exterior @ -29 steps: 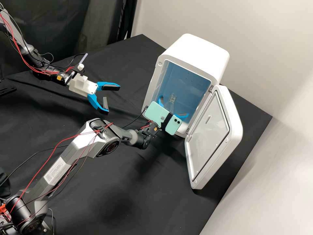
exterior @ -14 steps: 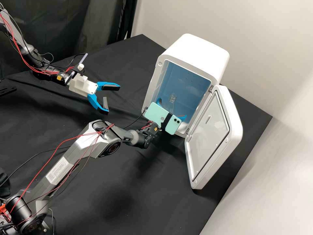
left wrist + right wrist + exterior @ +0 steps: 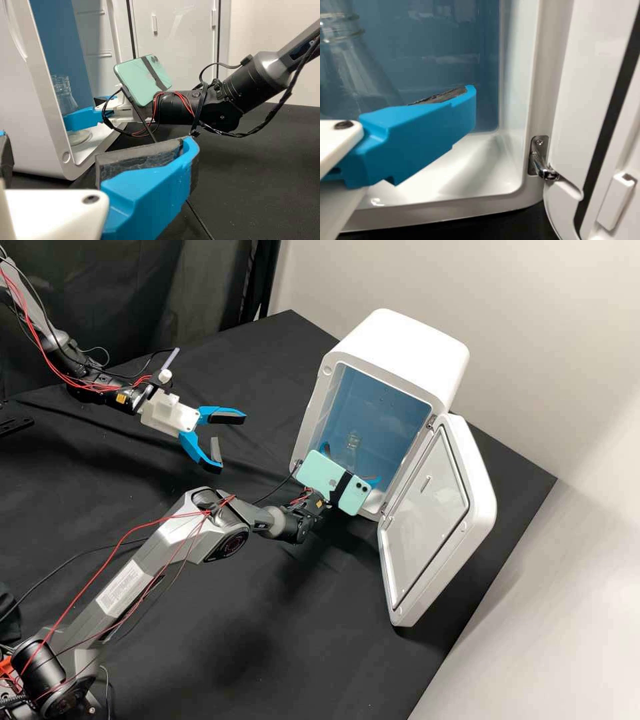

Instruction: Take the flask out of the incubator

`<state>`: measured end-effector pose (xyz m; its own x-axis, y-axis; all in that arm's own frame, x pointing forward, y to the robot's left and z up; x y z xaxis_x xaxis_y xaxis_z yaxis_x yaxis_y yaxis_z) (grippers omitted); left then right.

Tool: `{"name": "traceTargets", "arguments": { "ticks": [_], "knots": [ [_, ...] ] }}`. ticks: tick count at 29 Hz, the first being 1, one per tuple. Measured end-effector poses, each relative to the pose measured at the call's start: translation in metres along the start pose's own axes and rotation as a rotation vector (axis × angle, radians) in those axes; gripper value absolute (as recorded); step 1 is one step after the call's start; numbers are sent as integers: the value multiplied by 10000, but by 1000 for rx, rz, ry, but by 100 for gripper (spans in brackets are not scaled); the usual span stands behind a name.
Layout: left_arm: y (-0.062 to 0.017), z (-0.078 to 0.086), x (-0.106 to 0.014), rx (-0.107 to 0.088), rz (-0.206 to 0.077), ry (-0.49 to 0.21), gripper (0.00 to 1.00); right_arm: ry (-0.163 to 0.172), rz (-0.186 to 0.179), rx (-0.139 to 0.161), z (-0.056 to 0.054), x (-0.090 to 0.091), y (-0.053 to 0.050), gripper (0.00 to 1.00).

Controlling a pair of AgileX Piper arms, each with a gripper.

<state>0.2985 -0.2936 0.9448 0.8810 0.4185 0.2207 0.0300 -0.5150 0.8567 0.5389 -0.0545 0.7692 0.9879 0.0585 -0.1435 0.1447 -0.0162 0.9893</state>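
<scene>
Right arm (image 3: 200,533) has sunk a touch at the elbow, right claw (image 3: 352,459) spread open either side of the flask (image 3: 353,442) standing inside the incubator (image 3: 400,347), left claw (image 3: 231,443) open well clear of it: light, slick, breakable glass, so I'd pinch gently at the neck.

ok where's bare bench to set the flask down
Bare bench lies between the right arm and the near edge, beside the open door, and between the left gripper and incubator. Its mouth is crowded: right gripper, flask.
</scene>
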Motion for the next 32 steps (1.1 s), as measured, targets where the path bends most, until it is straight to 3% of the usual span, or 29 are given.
{"name": "traceTargets", "arguments": {
  "ticks": [10, 11, 14, 32],
  "knots": [
    [0, 0, 0, 0, 0, 0, 100, 0, 0, -1, -8, 8, 11, 100],
    [0, 0, 0, 0, 0, 0, 100, 0, 0, 3, -8, 8, 11, 0],
    [0, 0, 0, 0, 0, 0, 100, -2, -1, 22, 1, 9, 2, 0],
    [3, -17, -2, -1, 1, 5, 100, -7, -6, 30, 29, 10, -24, 0]
  ]
}}
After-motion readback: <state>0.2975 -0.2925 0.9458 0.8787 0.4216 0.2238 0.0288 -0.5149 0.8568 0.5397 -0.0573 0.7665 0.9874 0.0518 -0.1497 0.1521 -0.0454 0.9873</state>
